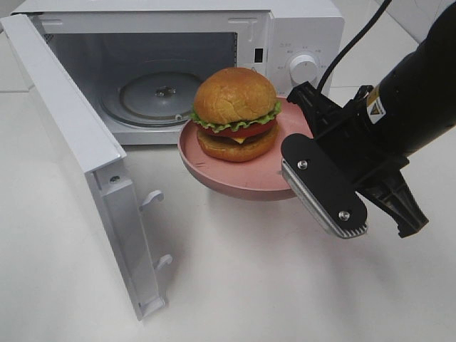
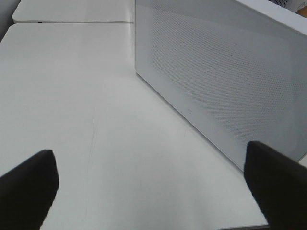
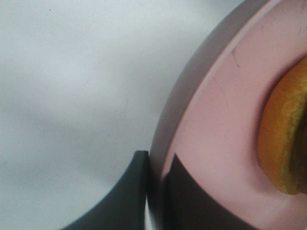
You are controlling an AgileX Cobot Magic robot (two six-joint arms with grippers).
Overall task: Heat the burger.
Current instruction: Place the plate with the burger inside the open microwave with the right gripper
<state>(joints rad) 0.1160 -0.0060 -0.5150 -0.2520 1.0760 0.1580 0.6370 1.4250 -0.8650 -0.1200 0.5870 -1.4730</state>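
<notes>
Burger (image 1: 236, 114): on the pink plate (image 1: 235, 184), centre frame in the high view, held off the surface (image 1: 249, 285) before the open microwave (image 1: 299, 43); the right wrist view catches only a blurred, cut-off bun edge.
Right fingers (image 3: 129, 203): pinching the plate rim; the under finger is hidden in the high view.
Left fingers (image 2: 29, 187): spread wide over the bare surface near the dotted door (image 2: 225, 81); tips in view.
Turntable (image 1: 153, 96): partly hidden behind the burger.
</notes>
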